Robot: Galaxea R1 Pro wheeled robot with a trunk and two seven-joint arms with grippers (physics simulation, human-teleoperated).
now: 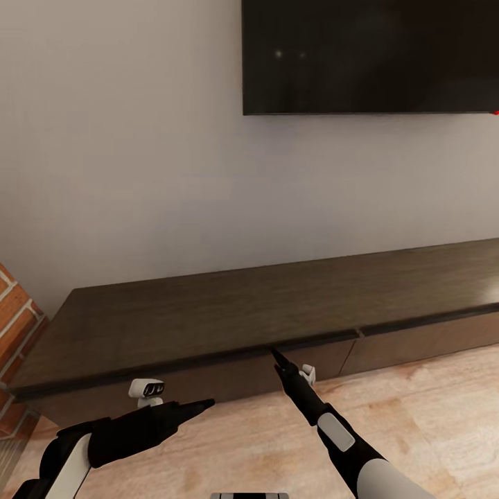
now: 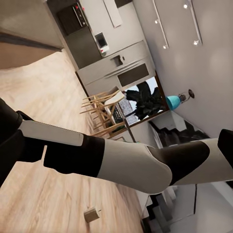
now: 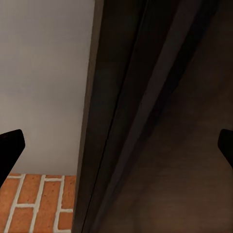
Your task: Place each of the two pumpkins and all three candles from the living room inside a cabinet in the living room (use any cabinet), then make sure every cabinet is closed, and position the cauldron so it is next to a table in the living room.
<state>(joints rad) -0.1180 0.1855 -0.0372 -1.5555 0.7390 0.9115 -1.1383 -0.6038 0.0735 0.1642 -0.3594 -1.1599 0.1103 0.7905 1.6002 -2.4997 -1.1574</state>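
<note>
The long low dark-brown cabinet (image 1: pixel 208 312) runs along the wall under the TV, and its front panels look closed. My right gripper (image 1: pixel 277 355) reaches up to the top edge of the front, close to a seam between two panels. In the right wrist view this gripper (image 3: pixel 116 145) is open, one fingertip (image 3: pixel 9 148) at each side of the cabinet edge (image 3: pixel 160 121). My left gripper (image 1: pixel 208 403) hovers low over the floor in front of the cabinet, open and holding nothing. The pumpkins, cauldron and table are out of view.
A black TV (image 1: pixel 367 55) hangs on the wall. Red brick (image 1: pixel 14 312) of the fireplace stands at the cabinet's left end. A small beige stub (image 2: pixel 92 213) lies on the plank floor; I cannot tell whether it is a candle. A kitchen and chairs (image 2: pixel 104 109) lie far off.
</note>
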